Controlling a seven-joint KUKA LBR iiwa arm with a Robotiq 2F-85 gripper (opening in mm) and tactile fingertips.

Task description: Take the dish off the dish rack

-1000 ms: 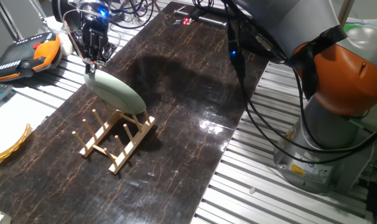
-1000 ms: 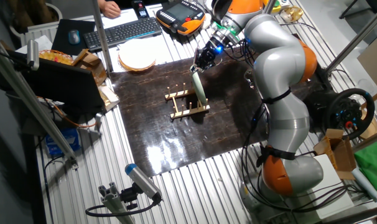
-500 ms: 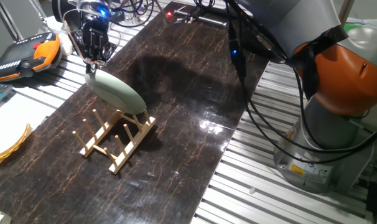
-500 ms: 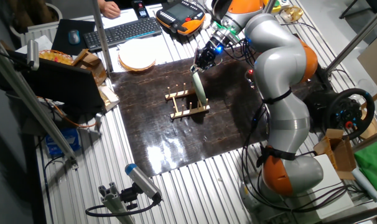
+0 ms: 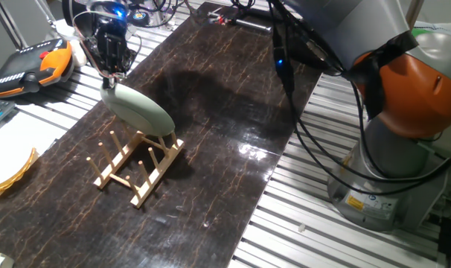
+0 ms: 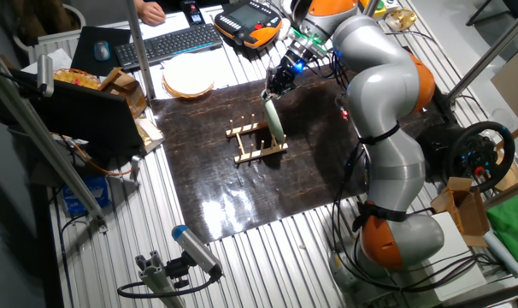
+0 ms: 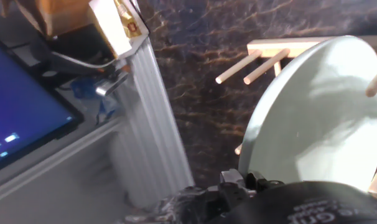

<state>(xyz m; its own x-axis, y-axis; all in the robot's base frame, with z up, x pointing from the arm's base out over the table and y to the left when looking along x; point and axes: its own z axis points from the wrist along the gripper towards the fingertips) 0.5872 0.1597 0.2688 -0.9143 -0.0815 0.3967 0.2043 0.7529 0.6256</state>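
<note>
Pale sage-green dish (image 5: 138,112); light-wood dish rack (image 5: 136,165) under it; dark brown table (image 5: 218,119), veined like marble.

You see a matte, smooth pale-green dish (image 5: 138,110) standing in a dish rack (image 5: 138,167) of bare light wood with round dowel pegs. Under them, the counter (image 5: 233,112) is dark, marble-veined and glossy, throwing glare, bordered by ribbed grey metal.

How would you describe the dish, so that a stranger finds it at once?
On the dark marbled mat stands a small wooden dish rack. The dish leans at its far end, its top edge under the tool. It is pale green, unlike the yellowish plate.
</note>
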